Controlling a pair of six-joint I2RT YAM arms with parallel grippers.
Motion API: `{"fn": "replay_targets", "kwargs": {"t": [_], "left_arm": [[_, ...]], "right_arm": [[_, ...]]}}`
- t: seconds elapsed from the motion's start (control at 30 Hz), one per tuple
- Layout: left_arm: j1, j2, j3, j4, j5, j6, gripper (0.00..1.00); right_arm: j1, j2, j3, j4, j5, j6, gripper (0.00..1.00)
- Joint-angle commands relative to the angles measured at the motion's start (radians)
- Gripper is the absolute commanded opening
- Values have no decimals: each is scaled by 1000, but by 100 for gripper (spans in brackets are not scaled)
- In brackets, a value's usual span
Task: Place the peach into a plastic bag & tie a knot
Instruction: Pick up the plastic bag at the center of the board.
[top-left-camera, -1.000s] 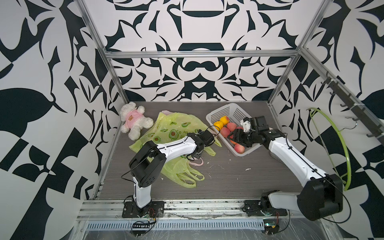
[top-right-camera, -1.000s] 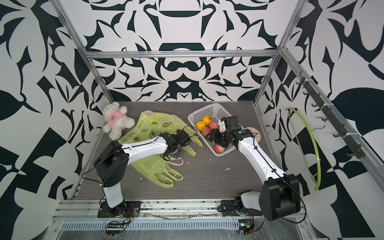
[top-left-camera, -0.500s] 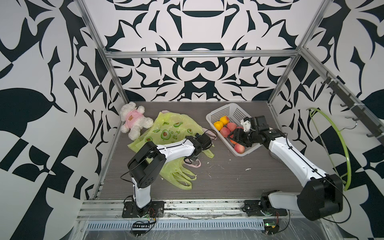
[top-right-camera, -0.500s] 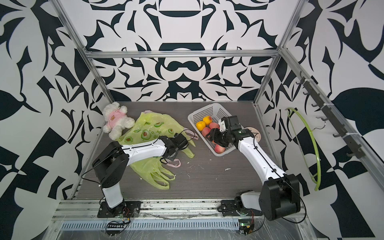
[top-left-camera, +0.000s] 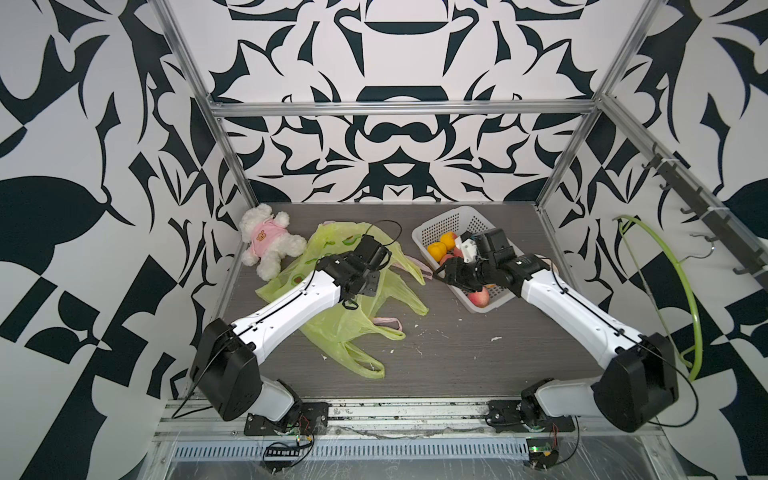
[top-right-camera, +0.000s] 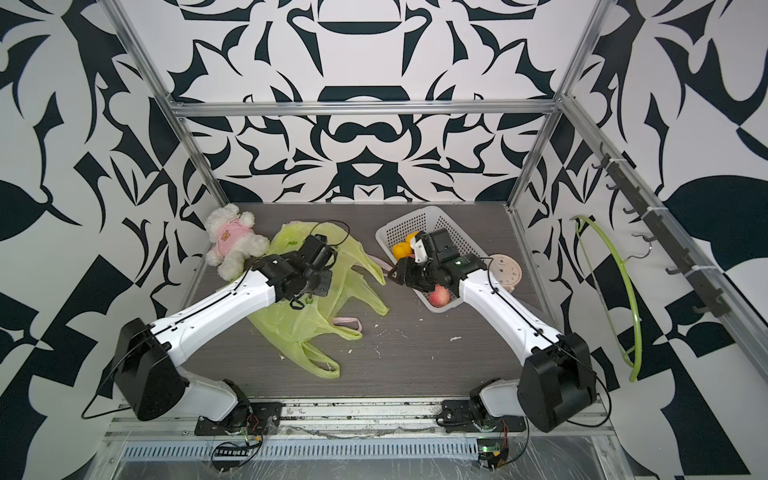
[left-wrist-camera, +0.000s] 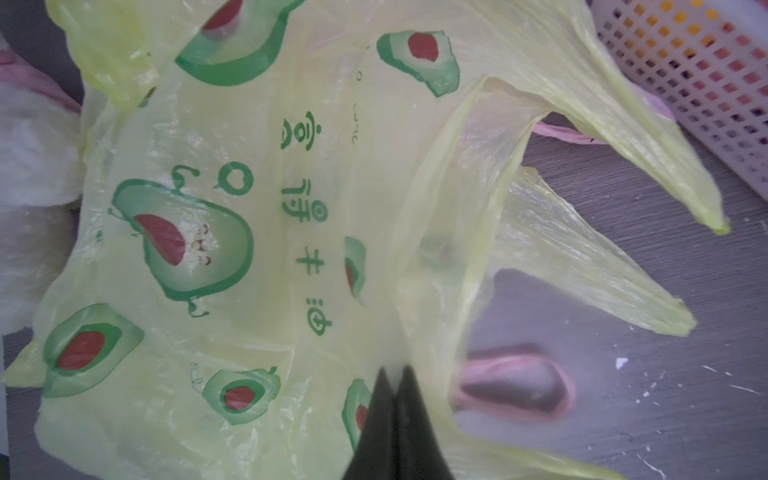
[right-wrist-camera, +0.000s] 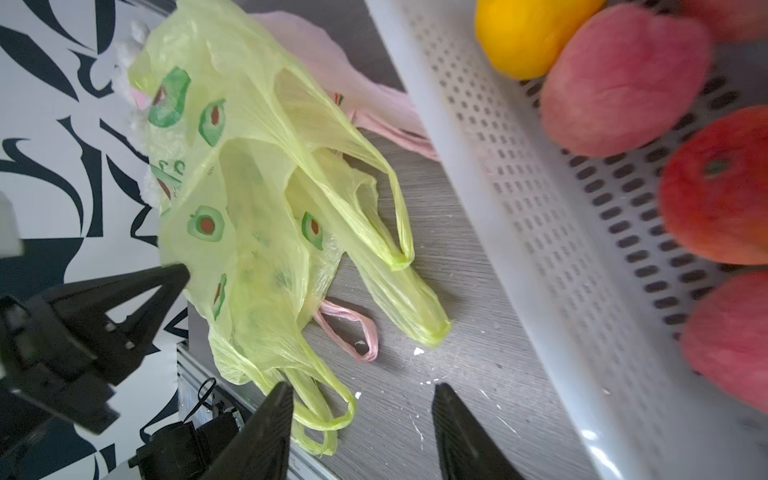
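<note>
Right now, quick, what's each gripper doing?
Left gripper: shut and empty, just above the yellow-green plastic bag.
Right gripper: open, holding nothing.

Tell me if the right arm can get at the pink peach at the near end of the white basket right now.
Probably yes. The right end effector is open and empty just outside the white perforated plastic basket, and the round pink peach lies uncovered at its near end.
</note>
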Motion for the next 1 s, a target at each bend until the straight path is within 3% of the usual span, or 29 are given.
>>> {"fn": "replay_targets", "kwargs": {"t": [0.0, 0.2, 0.57, 0.73, 0.8, 0.87, 0.97], "left_arm": [[21, -63, 17, -38, 77, -7, 0], [24, -96, 118, -69, 130, -31, 0], [25, -125, 270, -158, 207, -61, 0], [33, -140, 280, -166, 218, -73, 0], [40, -151, 252, -156, 220, -77, 0], [50, -172, 204, -124, 234, -86, 0], [71, -223, 119, -44, 282, -94, 0]], "right_arm": [[71, 57, 34, 125, -18, 72, 58], [189, 188, 117, 237, 3, 98, 65], [198, 360, 243, 313, -23, 63, 66], [196, 375, 277, 304, -32, 59, 54], [185, 346, 286, 275, -31, 45, 41], [165, 315, 306, 220, -33, 25, 34], [124, 249, 327, 105, -10, -19, 36]]}}
